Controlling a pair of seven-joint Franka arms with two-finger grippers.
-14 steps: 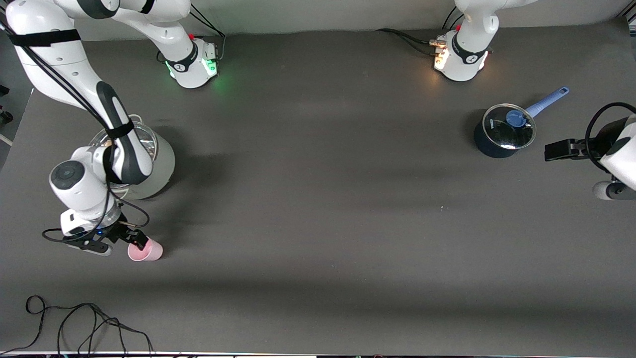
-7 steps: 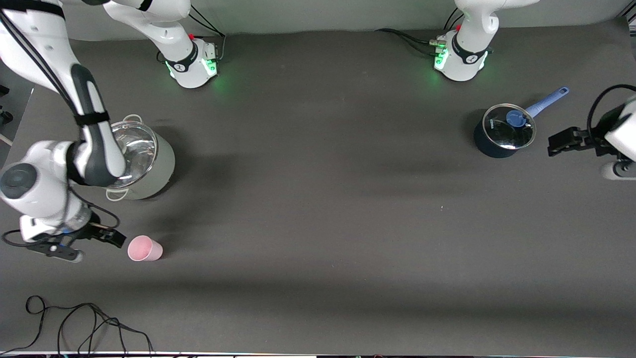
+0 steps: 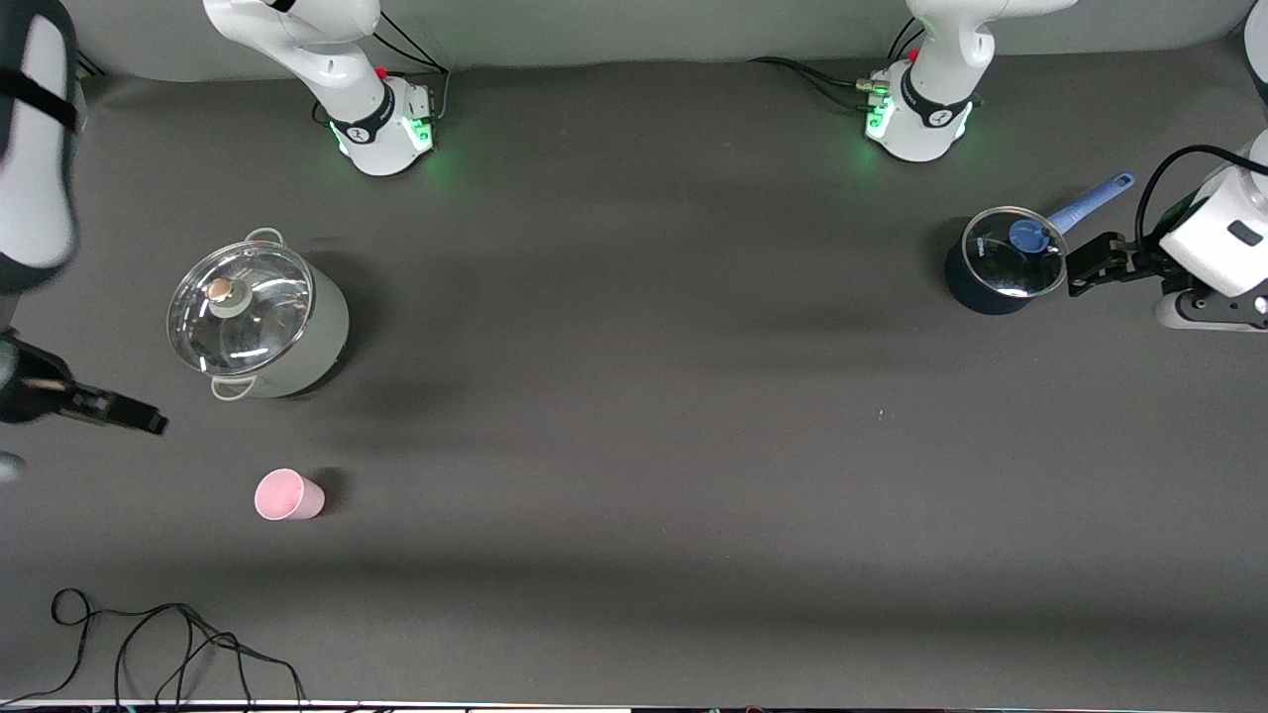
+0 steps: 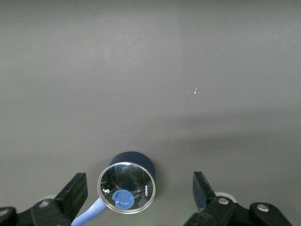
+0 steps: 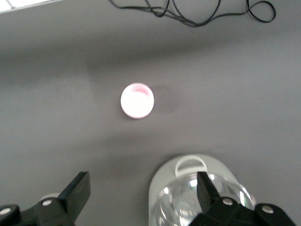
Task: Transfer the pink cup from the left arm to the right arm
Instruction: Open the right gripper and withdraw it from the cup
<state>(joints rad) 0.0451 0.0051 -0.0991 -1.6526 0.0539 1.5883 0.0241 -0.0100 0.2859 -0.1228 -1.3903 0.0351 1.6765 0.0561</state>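
Note:
The pink cup (image 3: pixel 288 495) stands upright and alone on the dark table, nearer to the front camera than the steel pot. It also shows in the right wrist view (image 5: pixel 137 100). My right gripper (image 3: pixel 149 423) is open and empty, up over the table's edge at the right arm's end, apart from the cup. In its wrist view the right gripper (image 5: pixel 141 190) has its jaws wide apart. My left gripper (image 3: pixel 1082 267) is open and empty beside the blue saucepan; its wrist view shows the left gripper (image 4: pixel 139 190) with nothing between the jaws.
A lidded steel pot (image 3: pixel 260 315) stands at the right arm's end, also in the right wrist view (image 5: pixel 197 200). A lidded blue saucepan (image 3: pixel 1005 259) with a long handle stands at the left arm's end (image 4: pixel 126 187). A black cable (image 3: pixel 149 644) lies by the front edge.
My right gripper has let go of the cup and drawn away, up and toward the table's edge. The cup stays put. My left gripper has shifted toward the saucepan.

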